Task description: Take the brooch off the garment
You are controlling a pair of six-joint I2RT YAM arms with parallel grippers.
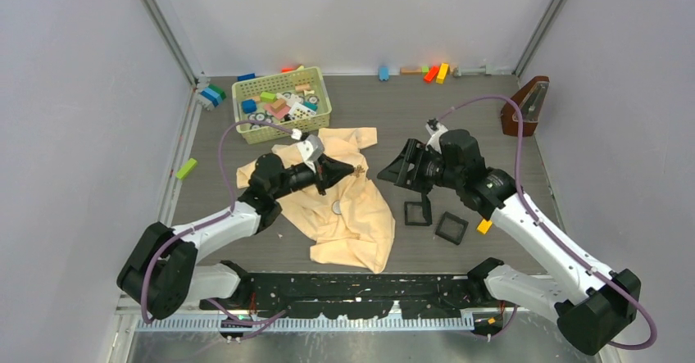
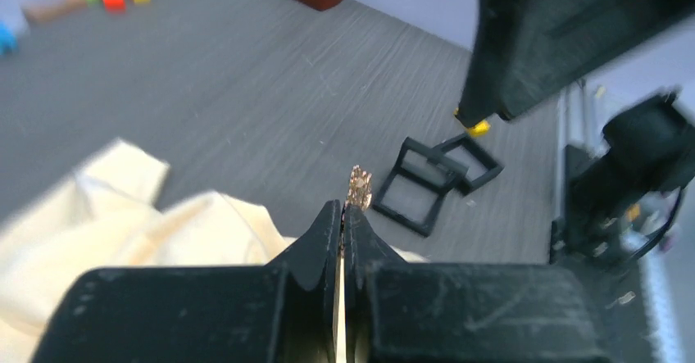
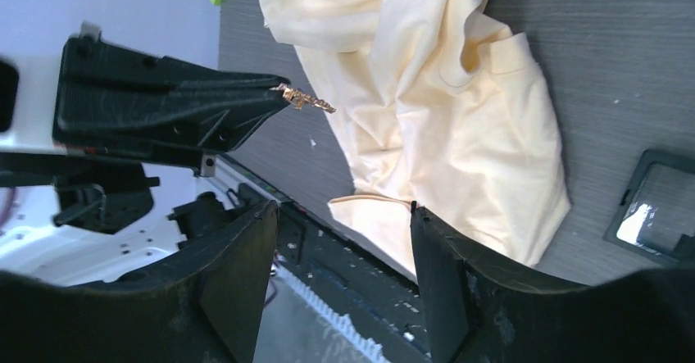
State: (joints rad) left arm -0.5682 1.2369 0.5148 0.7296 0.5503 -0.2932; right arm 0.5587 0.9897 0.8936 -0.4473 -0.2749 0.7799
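Observation:
The brooch [image 2: 359,187] is a tiny golden, glinting ornament sticking out of my left gripper's [image 2: 344,208] shut fingertips. In the left wrist view it stands against bare table, with no cloth on it. It also shows in the right wrist view [image 3: 305,98] and the top view [image 1: 357,169]. The garment [image 1: 348,207] is a pale yellow shirt, crumpled on the table under my left gripper [image 1: 348,170]. My right gripper [image 3: 342,207] is open and empty. It hovers just right of the brooch, facing it [image 1: 392,170].
A flat grey disc [image 1: 337,208] lies on the garment. Two black square trays [image 1: 418,211] [image 1: 451,227] sit right of it. A green basket [image 1: 283,74] of blocks stands behind. A brown metronome [image 1: 524,105] is at the back right, and a green block [image 1: 186,168] at the left.

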